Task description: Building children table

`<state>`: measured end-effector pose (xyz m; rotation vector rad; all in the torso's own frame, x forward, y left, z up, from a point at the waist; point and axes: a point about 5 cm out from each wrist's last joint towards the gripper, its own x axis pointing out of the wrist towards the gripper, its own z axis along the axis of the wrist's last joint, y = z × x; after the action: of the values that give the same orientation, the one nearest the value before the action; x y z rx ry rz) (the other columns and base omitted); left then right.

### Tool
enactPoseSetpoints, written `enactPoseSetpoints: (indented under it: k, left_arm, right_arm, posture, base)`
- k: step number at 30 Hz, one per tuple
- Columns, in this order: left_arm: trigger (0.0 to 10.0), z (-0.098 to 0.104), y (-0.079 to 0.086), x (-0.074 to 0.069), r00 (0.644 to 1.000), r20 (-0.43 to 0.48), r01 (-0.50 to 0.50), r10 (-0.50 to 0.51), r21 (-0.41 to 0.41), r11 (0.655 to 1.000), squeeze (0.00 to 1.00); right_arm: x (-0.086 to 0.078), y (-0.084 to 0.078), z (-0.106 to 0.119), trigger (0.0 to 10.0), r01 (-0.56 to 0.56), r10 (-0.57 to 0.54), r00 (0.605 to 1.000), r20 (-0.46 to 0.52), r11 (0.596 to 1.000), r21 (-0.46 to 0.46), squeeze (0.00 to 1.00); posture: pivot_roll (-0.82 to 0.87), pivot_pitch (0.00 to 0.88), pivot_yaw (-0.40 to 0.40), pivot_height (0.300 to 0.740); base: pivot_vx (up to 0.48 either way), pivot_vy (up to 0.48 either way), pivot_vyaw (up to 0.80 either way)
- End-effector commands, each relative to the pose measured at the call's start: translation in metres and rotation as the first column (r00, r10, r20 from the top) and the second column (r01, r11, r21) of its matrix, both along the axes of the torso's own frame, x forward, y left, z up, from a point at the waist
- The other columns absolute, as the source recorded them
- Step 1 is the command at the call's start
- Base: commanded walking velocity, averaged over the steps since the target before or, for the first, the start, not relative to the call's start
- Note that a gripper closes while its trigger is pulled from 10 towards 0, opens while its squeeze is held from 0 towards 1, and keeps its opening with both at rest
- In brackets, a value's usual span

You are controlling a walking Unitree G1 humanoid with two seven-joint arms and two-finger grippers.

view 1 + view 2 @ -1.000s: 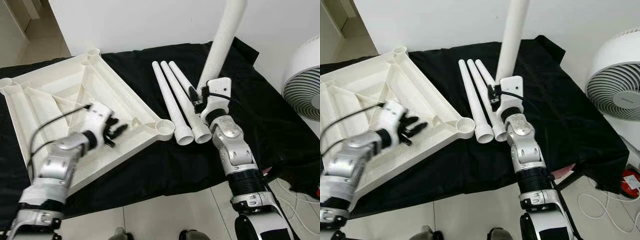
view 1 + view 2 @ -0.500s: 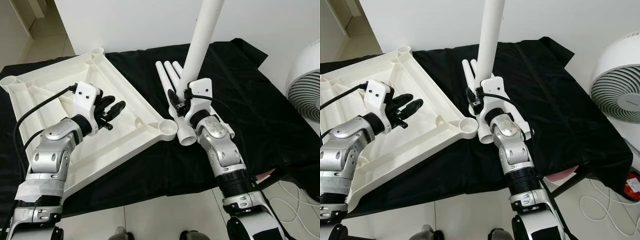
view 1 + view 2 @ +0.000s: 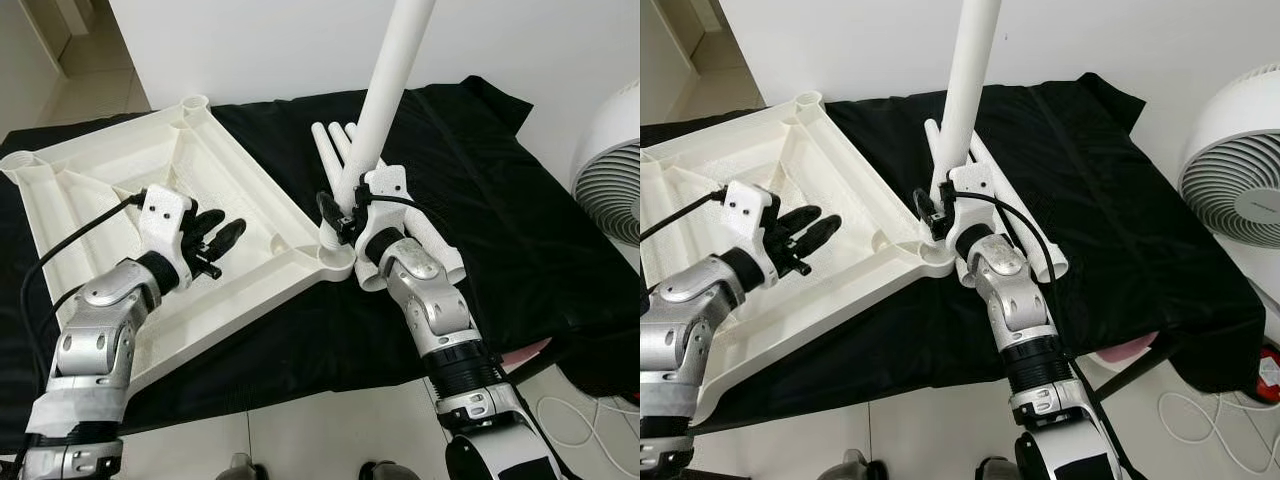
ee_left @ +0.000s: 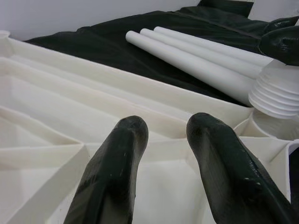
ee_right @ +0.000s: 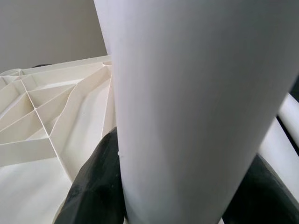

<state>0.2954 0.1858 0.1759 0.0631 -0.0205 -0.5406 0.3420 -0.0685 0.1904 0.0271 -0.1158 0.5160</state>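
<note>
Right gripper (image 3: 338,213) grasps upright white plastic leg tube (image 3: 385,95) at the white ribbed tabletop's (image 3: 120,190) corner socket (image 3: 333,255); left gripper (image 3: 222,238) hovers released above the tabletop.

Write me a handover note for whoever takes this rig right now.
Right end effector: shut on a leg, held upright with its threaded end at the near corner socket of the tabletop.
Left end effector: open, hovering over the upside-down tabletop, holding nothing.
Three spare legs lie on the black cloth behind the right arm.
Done: first leg brought to the socket; whether it is seated cannot be told.
Left: seat this leg, then fit the other three.
</note>
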Motion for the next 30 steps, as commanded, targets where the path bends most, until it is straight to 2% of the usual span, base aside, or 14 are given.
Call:
enactPoseSetpoints:
  k: [1,6,8,13,14,16,18,22,30]
  left_arm:
    - [10.0,0.0,0.006,0.001,0.991,-0.004,-0.13,0.13,-0.015,0.991,0.0]
    - [10.0,-0.011,-0.015,-0.014,0.993,-0.003,-0.12,0.12,-0.093,0.988,0.0]
    - [10.0,-0.014,-0.019,-0.017,0.994,-0.001,-0.106,0.107,-0.094,0.99,0.0]
    - [10.0,-0.022,-0.032,-0.024,0.999,-0.008,-0.042,0.042,-0.07,0.997,0.0]
    - [10.0,-0.022,-0.043,-0.03,1.0,0.001,0.023,-0.023,-0.057,0.998,0.0]
    - [10.0,-0.022,-0.043,-0.03,1.0,0.001,0.023,-0.023,-0.057,0.998,0.0]
    - [10.0,-0.021,-0.05,-0.037,0.996,0.014,0.089,-0.089,-0.039,0.995,0.0]
    - [10.0,-0.019,-0.059,-0.045,0.988,0.025,0.15,-0.15,-0.017,0.989,0.0]
    - [10.0,-0.013,-0.068,-0.048,0.982,0.047,0.185,-0.185,-0.008,0.983,0.0]
  right_arm:
    - [-0.001,0.002,-0.003,10.0,-0.015,0.015,1.0,-0.018,1.0,0.004,0.0]
    - [-0.001,0.003,-0.005,10.0,-0.023,0.023,0.999,-0.031,1.0,-0.001,0.0]
    - [-0.001,0.002,-0.006,10.0,-0.024,0.024,0.999,-0.032,1.0,-0.004,0.0]
    - [0.0,0.001,-0.006,10.0,-0.026,0.025,0.999,-0.03,1.0,-0.018,0.0]
    - [0.001,0.0,-0.007,10.0,-0.026,0.025,0.999,-0.031,0.999,-0.023,0.0]
    - [0.001,0.0,-0.007,10.0,-0.026,0.025,0.999,-0.031,0.999,-0.023,0.0]
    - [0.001,-0.001,-0.008,10.0,-0.024,0.023,0.999,-0.034,0.999,-0.029,0.0]
    - [0.0,-0.004,-0.013,10.0,-0.023,0.021,0.999,-0.043,0.999,-0.041,0.0]
    - [-0.004,-0.006,-0.028,10.0,-0.034,0.028,0.997,-0.068,0.995,-0.098,0.0]
  posture:
    - [-0.03,0.057,0.036,0.74]
    - [-0.02,0.056,0.026,0.74]
    - [-0.01,0.06,0.016,0.74]
    - [-0.01,0.061,0.01,0.74]
    - [-0.01,0.062,0.008,0.74]
    - [-0.01,0.062,0.008,0.74]
    - [-0.01,0.062,0.008,0.74]
    - [0.0,0.063,0.003,0.74]
    - [-0.01,0.069,0.006,0.74]
  base:
    - [0.0,0.0,0.0]
    - [0.0,0.0,0.0]
    - [0.0,0.0,0.0]
    - [0.0,0.0,0.0]
    - [0.0,0.0,0.0]
    - [0.0,0.0,0.0]
    - [0.0,0.0,0.0]
    - [0.0,0.0,0.0]
    - [0.0,0.0,0.0]
